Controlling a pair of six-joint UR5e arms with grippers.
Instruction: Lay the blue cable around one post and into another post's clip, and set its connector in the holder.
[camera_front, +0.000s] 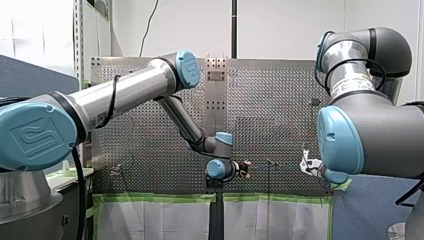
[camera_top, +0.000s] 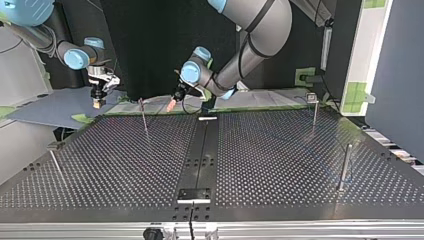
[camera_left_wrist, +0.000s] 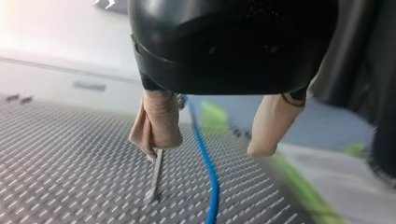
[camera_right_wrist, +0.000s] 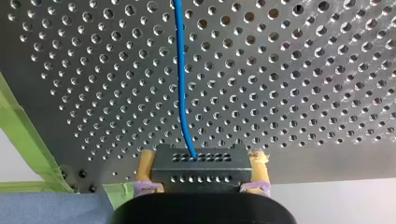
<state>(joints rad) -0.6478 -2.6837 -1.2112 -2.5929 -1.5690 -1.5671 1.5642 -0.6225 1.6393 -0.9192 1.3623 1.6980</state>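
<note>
My right gripper (camera_right_wrist: 203, 161) clamps the black connector (camera_right_wrist: 201, 173) at the bench (camera_right_wrist: 303, 70) edge. The blue cable (camera_right_wrist: 181, 79) runs from it over the bench. My left gripper (camera_left_wrist: 208, 147) stands wide, with the cable between its fingers, seemingly untouched.

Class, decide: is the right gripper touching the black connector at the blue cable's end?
Touching. The right wrist view shows the black connector clamped between the right gripper's yellow pads, one pressed against each side, with no gap visible.
</note>
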